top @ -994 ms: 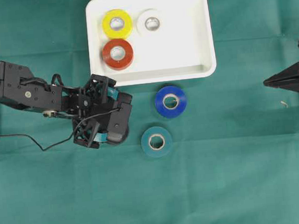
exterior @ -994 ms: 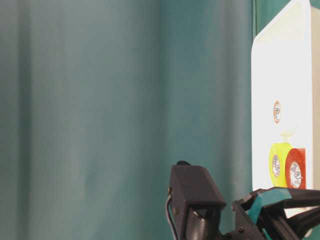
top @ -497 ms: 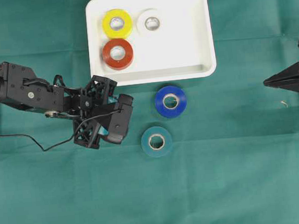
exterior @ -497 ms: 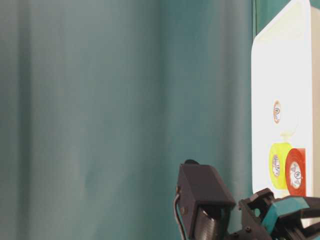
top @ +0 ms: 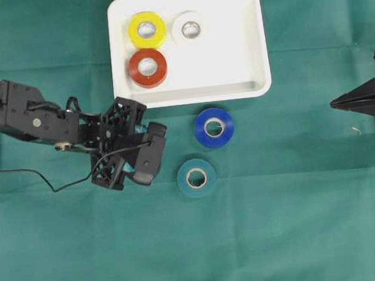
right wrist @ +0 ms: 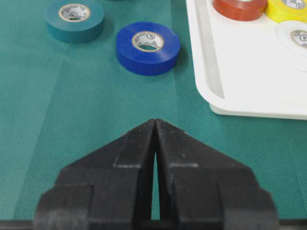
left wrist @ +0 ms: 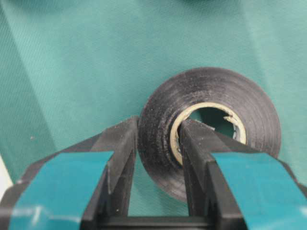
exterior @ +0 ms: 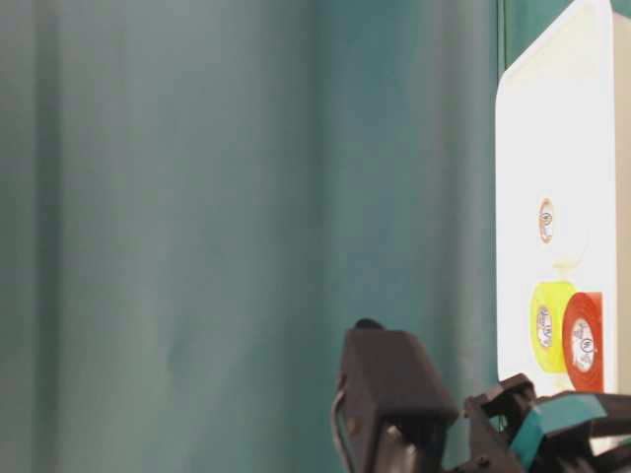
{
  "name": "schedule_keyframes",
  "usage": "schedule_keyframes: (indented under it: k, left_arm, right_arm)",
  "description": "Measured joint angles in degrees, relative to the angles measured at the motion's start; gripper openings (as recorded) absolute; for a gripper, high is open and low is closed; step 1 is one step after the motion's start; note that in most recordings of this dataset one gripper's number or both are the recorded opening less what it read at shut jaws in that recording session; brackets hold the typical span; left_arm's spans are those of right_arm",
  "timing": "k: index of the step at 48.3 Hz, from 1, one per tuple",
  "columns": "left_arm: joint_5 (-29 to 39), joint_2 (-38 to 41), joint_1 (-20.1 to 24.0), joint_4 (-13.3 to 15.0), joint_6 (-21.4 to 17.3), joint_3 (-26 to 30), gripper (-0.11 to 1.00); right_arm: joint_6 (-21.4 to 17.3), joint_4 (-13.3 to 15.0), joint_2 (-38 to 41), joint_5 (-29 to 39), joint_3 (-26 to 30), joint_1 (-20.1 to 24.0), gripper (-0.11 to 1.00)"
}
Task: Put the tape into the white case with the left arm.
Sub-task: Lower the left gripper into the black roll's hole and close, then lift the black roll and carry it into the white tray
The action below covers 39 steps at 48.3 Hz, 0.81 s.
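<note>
My left gripper [left wrist: 160, 122] is shut on a black tape roll [left wrist: 225, 96]: one finger sits inside the cardboard core and the other presses the outer wall. In the overhead view the left gripper [top: 148, 158] is below the lower left corner of the white case [top: 251, 43], and its frame and camera hide the black roll. The case holds a yellow roll [top: 147, 29], a white roll [top: 191, 28] and a red roll [top: 147, 68]. My right gripper [top: 334, 104] is shut and holds nothing at the far right, its tips [right wrist: 155, 122] pressed together.
A blue roll [top: 214, 127] lies on the green cloth just below the case's front rim. A teal roll [top: 196, 177] lies below it, right of the left gripper. A thin black cable [top: 39, 176] trails left from the left arm.
The left gripper's fingers have closed onto the black roll's wall. The left wrist has shifted slightly. The right arm and the other rolls have not moved.
</note>
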<state>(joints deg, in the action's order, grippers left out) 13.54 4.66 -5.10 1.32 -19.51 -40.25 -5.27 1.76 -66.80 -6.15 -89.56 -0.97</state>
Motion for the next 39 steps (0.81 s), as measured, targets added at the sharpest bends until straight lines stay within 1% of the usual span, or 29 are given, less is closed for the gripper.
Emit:
schedule_keyframes:
  k: [11,18,22,28,36,39]
  left_arm:
    - [4.75,-2.64,-2.9,0.0,0.09,1.85,0.24]
    - [6.42,-3.43,-3.16,0.0,-0.09,2.99,0.24]
    - [6.5,-3.87,-2.81,0.0,-0.88,3.25,0.24]
    - [6.59,-4.13,-1.67,-0.09,-2.99,3.69,0.24]
    - [6.59,-4.13,1.05,-0.09,-7.82,4.92,0.24]
    - [6.59,-4.13,2.72,-0.09,-9.93,5.71,0.24]
  right_arm:
    - [0.0,0.0,-0.09,0.0,-0.09,0.0,-0.09]
    - [0.0,0.0,-0.09,0.0,-0.09,0.0,-0.09]
    - [0.0,-0.09,0.0,0.0,-0.09,0.0,-0.09]
    - [0.0,-0.09,-0.09,0.0,-0.09,0.0,-0.09]
    - [0.0,0.0,0.0,-0.26,-0.18,0.0,-0.09]
    - [0.0,0.0,0.0,-0.26,-0.18,0.0,-0.09]
